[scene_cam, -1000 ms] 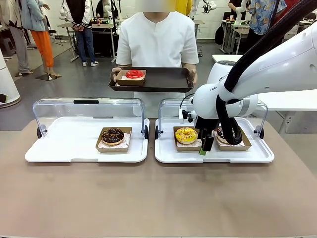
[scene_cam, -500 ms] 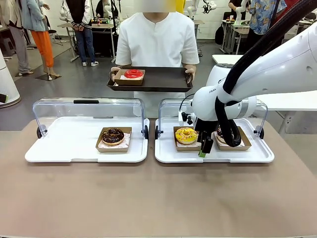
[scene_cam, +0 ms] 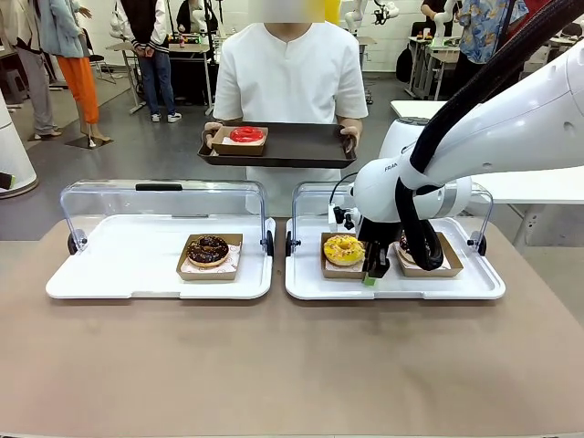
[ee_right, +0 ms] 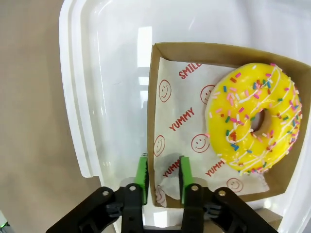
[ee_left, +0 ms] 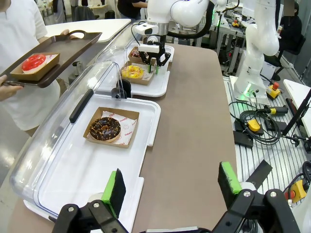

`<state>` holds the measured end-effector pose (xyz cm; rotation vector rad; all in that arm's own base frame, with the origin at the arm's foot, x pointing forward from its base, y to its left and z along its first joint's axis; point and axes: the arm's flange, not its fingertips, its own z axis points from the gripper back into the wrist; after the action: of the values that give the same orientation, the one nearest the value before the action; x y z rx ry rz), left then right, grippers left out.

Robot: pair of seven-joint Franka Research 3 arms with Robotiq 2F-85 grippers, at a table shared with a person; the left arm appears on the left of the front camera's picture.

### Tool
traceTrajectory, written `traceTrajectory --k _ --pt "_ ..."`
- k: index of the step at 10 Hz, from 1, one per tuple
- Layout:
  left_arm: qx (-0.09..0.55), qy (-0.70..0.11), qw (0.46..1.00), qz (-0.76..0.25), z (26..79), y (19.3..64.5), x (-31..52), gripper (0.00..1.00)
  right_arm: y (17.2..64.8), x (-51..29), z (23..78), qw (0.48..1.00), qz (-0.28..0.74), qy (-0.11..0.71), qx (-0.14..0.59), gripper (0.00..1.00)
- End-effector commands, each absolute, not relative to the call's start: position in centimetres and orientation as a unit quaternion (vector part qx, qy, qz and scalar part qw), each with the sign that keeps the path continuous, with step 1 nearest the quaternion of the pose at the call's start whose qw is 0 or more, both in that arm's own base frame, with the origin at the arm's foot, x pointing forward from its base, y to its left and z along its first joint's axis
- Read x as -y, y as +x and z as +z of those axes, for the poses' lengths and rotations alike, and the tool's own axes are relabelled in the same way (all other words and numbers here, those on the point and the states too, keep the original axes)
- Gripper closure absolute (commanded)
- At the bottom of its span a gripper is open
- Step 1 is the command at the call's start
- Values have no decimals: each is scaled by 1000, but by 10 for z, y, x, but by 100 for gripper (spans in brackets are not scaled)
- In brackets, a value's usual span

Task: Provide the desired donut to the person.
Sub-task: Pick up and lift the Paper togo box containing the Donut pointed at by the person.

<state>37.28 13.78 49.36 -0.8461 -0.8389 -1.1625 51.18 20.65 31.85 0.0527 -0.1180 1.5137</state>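
Two pads (ee_right: 142, 175) of the right claw (ee_right: 163, 165) pinch the yellow donut's (ee_right: 233, 111) box (ee_right: 152, 97).

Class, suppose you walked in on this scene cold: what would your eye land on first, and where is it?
The yellow sprinkled donut in its cardboard tray, on the right-hand white tray, with the right claw pinching one wall of that cardboard tray. Next, the person across the table, holding out a dark tray with a red donut at one end.
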Motion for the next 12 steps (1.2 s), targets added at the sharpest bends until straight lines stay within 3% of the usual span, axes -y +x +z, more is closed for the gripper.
traceTrajectory --k 1,7,12 --pt "381 -377 669 -515 494 371 -137 0 519 -207 316 724 687 17 47 100" --pt "381 -377 669 -515 494 371 -137 0 510 -212 324 717 695 18 44 100" --pt "381 -377 669 -515 494 371 -137 0 427 -250 410 694 720 13 13 100"
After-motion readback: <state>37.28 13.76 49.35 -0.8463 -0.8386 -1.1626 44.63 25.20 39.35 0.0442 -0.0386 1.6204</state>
